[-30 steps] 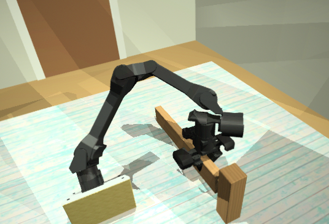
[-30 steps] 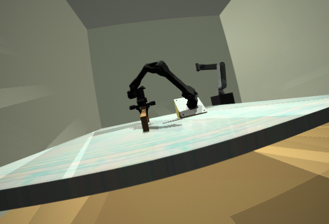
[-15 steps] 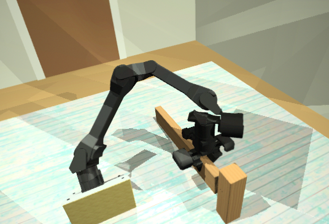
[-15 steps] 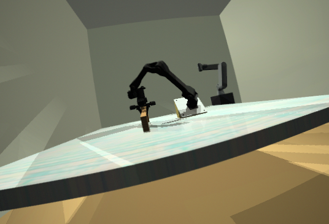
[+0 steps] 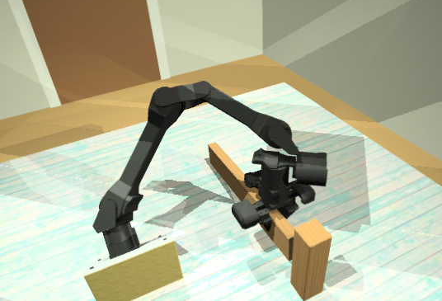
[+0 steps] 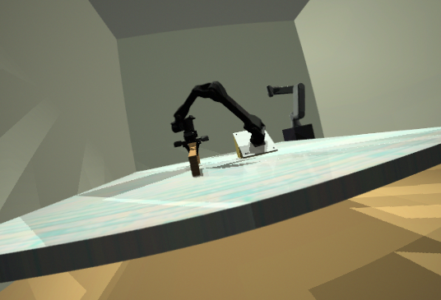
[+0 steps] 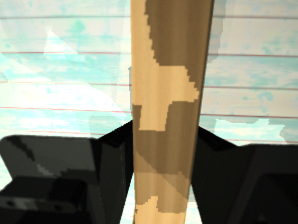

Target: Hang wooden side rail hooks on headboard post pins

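Observation:
The wooden side rail (image 5: pixel 225 168) (image 7: pixel 172 45) runs diagonally in the top view. Its near end is right beside the upright headboard post (image 5: pixel 317 258) (image 6: pixel 195 167); whether they touch is unclear. The rail's far end is low, at or close to the table. My gripper (image 5: pixel 275 214) (image 6: pixel 192 145) (image 7: pixel 160 122) is shut on the rail, pointing down, with one finger on each side, nearer the post end. The steel hooks, the pins and the slot do not show, so how they sit is hidden. In the exterior view the post covers most of the rail.
The arm's base stands on a white plate with a yellow side block (image 5: pixel 136 272), left of the post. A second dark arm (image 6: pixel 300 105) stands in the background of the exterior view. The table's edge (image 6: pixel 206 224) crosses the front of that view.

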Available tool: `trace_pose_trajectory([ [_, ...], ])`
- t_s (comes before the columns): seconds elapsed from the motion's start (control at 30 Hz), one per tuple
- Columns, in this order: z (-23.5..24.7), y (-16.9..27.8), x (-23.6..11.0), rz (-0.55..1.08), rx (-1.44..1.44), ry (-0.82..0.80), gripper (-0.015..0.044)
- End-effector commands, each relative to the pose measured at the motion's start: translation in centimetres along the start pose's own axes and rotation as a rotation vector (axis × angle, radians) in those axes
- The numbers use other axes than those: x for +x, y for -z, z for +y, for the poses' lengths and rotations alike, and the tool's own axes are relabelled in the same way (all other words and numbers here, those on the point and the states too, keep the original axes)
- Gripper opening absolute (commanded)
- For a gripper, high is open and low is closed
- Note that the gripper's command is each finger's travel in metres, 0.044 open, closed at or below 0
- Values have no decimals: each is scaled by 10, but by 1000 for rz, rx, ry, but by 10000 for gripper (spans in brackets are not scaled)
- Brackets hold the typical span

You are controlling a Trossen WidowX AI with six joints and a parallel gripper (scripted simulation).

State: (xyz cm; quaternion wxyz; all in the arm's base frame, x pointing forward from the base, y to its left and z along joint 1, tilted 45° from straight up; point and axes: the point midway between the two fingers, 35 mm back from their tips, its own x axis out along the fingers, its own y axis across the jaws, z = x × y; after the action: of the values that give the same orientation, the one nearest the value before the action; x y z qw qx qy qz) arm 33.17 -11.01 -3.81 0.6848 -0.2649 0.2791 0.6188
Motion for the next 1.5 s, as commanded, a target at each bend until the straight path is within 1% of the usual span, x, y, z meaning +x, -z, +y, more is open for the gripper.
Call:
trace_pose_trajectory([
  [0.0, 1, 4, -3, 6, -8, 6, 0],
  [1.47, 1, 8, -4, 7, -8, 6, 0],
])
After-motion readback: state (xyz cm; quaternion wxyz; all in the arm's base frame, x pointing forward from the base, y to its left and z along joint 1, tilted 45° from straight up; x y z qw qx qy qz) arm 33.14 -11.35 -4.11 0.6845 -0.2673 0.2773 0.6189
